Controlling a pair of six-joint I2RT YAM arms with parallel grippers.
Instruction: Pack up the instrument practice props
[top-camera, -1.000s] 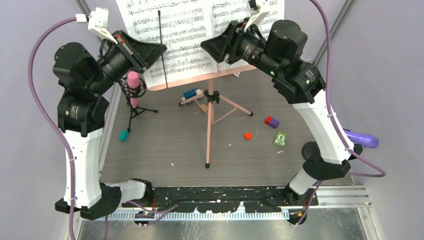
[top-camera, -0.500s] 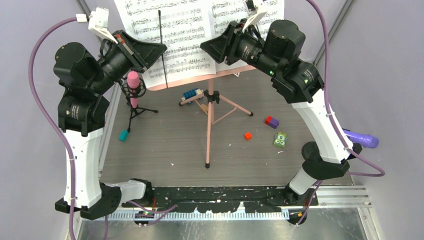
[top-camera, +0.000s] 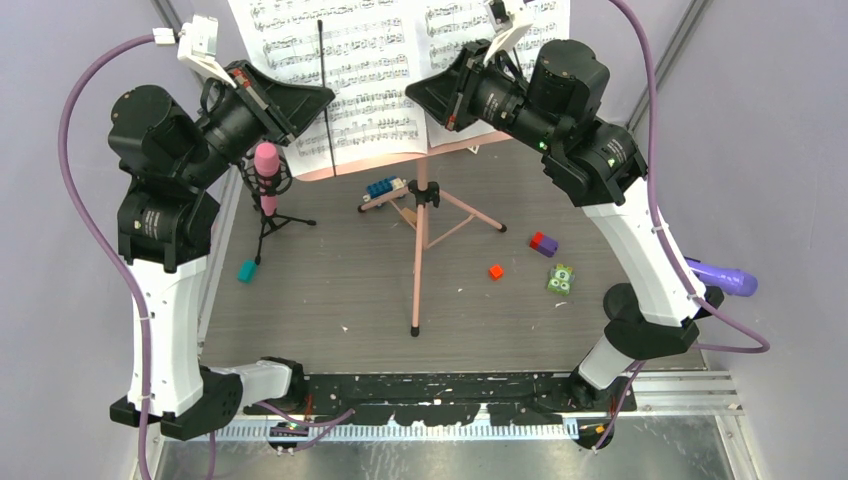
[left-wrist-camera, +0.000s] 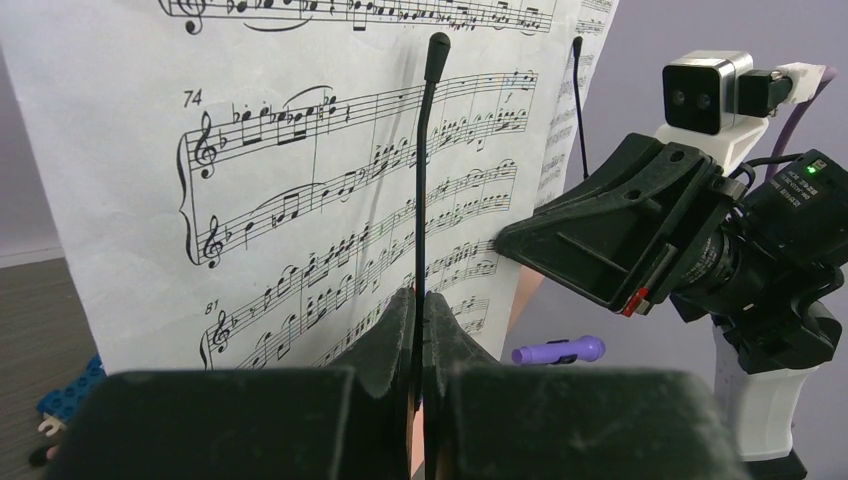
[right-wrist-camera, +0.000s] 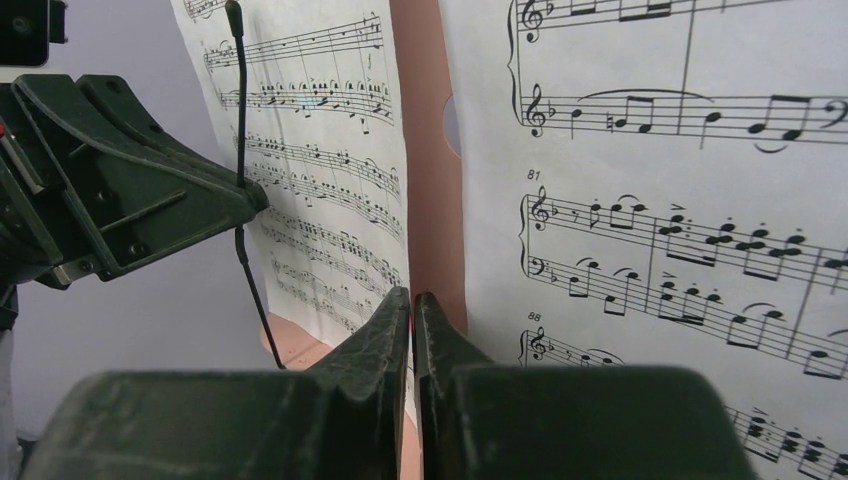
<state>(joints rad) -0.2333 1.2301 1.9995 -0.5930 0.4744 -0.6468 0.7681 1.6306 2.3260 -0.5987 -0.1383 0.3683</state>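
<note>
Well, at far left the pink microphone (top-camera: 266, 163) stands on its black mic mount (top-camera: 268, 225), clear of both arms. My left gripper (left-wrist-camera: 420, 302) is clamped on the black page-holder wire (left-wrist-camera: 424, 170), which lies across the white sheet-music pages (left-wrist-camera: 300, 200) on the pink music rack (right-wrist-camera: 425, 150). My right gripper (right-wrist-camera: 411, 298) is narrowed to a slit at the gap between the pages. I cannot tell whether it holds paper. If the arms pull unevenly, I'd expect a torn sheet or a tipped tripod.

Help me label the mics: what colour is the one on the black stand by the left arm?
The microphone is pink, clearest in the top external view.
</note>
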